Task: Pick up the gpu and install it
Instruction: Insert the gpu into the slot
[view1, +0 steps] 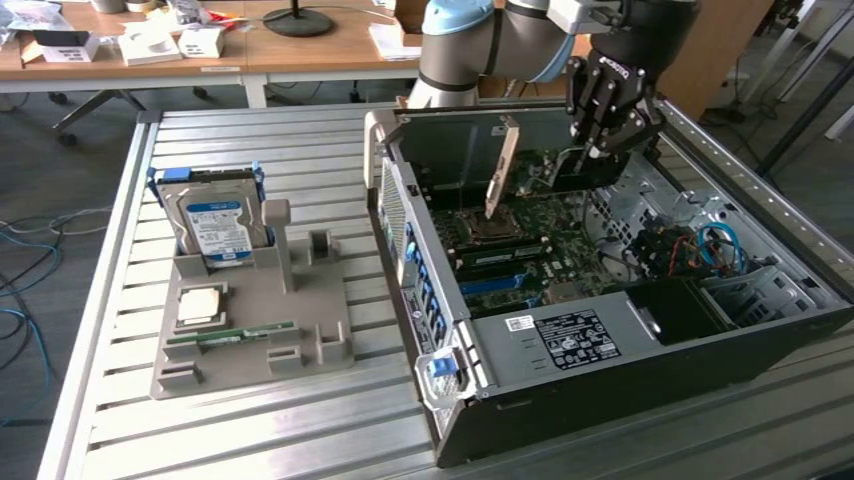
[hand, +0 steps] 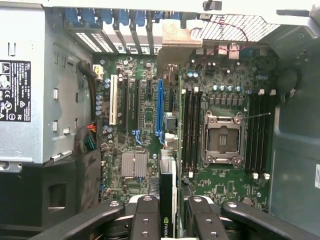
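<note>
Inspector: Case (view1: 641, 400)?
Onlooker: Open, lying flat around the motherboard (hand: 145, 115).
Inspector: Gripper (hand: 172, 222)?
Onlooker: Above the motherboard, fingers (hand: 145, 220) pinching the gpu (hand: 167, 190) between them.
Inspector: The gpu itself?
Onlooker: Edge-down over the motherboard, near its blue slot (hand: 160, 110); seating not discernible.

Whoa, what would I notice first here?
The big open computer case on the metal table, its green board showing. Over it hangs the robot's black claw, clamped on the gpu. On the exterior view's left, a grey stand holds a hard drive.
</note>
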